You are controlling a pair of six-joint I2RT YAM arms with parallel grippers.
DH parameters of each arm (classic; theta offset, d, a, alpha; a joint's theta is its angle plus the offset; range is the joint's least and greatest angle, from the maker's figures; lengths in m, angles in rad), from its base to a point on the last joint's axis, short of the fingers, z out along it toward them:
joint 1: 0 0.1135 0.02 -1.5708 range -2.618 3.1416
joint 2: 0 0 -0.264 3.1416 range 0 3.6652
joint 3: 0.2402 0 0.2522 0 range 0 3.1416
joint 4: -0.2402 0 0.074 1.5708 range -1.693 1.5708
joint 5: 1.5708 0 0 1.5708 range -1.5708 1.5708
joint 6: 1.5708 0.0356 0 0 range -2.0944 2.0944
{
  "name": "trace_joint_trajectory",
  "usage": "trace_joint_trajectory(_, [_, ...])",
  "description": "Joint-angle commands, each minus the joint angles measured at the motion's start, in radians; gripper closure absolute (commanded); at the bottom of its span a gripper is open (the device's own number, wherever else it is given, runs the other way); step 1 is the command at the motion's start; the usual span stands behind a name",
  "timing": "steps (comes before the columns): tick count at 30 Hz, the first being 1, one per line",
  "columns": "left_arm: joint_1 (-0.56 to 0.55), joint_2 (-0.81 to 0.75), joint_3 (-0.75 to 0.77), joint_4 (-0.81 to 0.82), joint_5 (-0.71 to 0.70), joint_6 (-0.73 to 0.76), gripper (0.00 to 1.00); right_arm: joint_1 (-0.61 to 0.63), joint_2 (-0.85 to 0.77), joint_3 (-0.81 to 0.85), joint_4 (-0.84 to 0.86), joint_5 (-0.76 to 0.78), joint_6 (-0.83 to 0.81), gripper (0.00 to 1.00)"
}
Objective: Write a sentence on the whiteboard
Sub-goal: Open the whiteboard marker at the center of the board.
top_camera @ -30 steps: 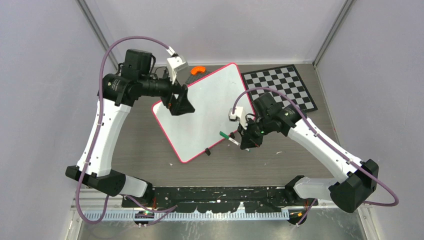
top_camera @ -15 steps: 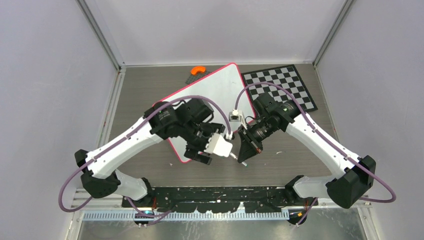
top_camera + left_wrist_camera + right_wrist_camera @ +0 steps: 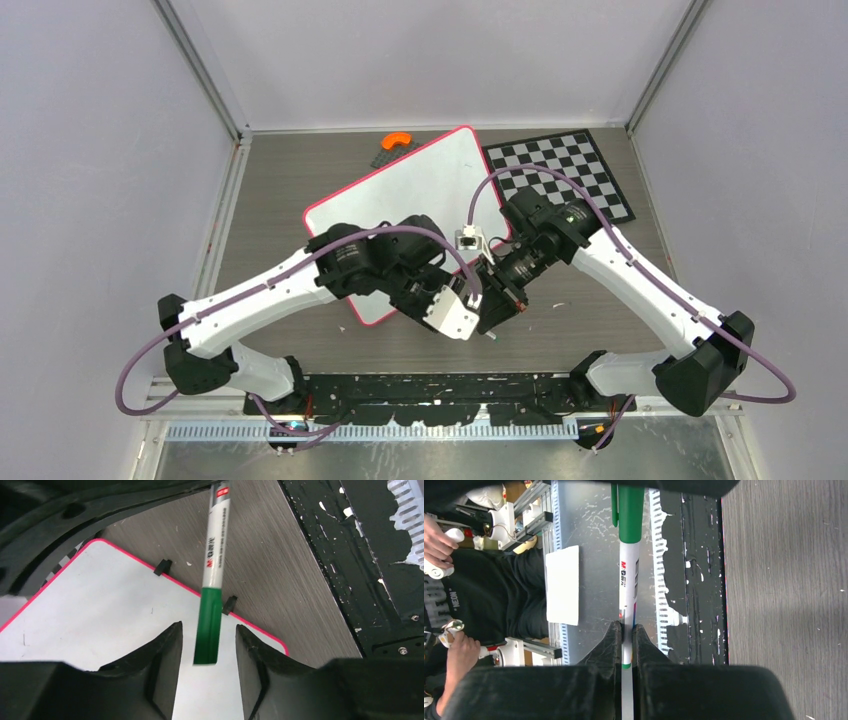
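Note:
The whiteboard [image 3: 420,185] lies tilted mid-table, white with a red-pink rim; its near corner shows in the left wrist view [image 3: 100,605]. The sentence is out of view: the board surface that shows is plain white. My right gripper [image 3: 626,626] is shut on the white barrel of a marker [image 3: 628,575], whose green cap [image 3: 629,505] points away from it. My left gripper [image 3: 208,626] is open and straddles that green cap [image 3: 209,625], with a gap on each side. Both grippers meet just off the board's near right edge, the left [image 3: 478,318] beside the right [image 3: 503,298].
A black-and-white chessboard [image 3: 560,175] lies at the back right, touching the whiteboard's corner. An orange curved piece [image 3: 398,140] sits behind the board. Two small black clips [image 3: 162,567] stick out of the board's rim. The black base rail [image 3: 440,385] runs along the near edge.
My left arm swung from the board's far left corner to its near right edge, and its jaws narrowed around the cap. The right gripper turned the marker toward it.

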Motion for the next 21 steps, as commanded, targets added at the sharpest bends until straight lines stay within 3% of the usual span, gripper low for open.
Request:
trace_joint_trajectory(1, [-0.018, -0.024, -0.026, 0.067, 0.017, -0.033, 0.60, 0.004, -0.002, 0.062, -0.024, -0.029, -0.033, 1.00])
trace_joint_trajectory(7, [-0.014, -0.018, 0.010, 0.082, 0.061, -0.133, 0.98, -0.003, 0.018, 0.104, -0.053, -0.002, -0.050, 0.99])
trace_joint_trajectory(10, [0.085, -0.020, 0.022, 0.099, 0.170, -0.287, 1.00, -0.071, 0.009, 0.133, -0.033, -0.004, -0.023, 0.39])
trace_joint_trajectory(12, [0.204, -0.029, 0.008, 0.120, 0.296, -0.414, 1.00, -0.171, -0.013, 0.147, 0.017, -0.024, 0.024, 0.22])
trace_joint_trajectory(14, [0.307, -0.050, -0.030, 0.156, 0.389, -0.500, 1.00, -0.294, -0.057, 0.133, 0.145, -0.049, 0.131, 0.19])
trace_joint_trajectory(16, [0.375, -0.081, -0.070, 0.201, 0.445, -0.562, 1.00, -0.342, -0.103, 0.098, 0.320, 0.010, 0.299, 0.19])
trace_joint_trajectory(21, [0.519, -0.093, -0.082, 0.248, 0.624, -0.706, 1.00, -0.348, -0.070, 0.148, 0.390, 0.050, 0.442, 0.17])
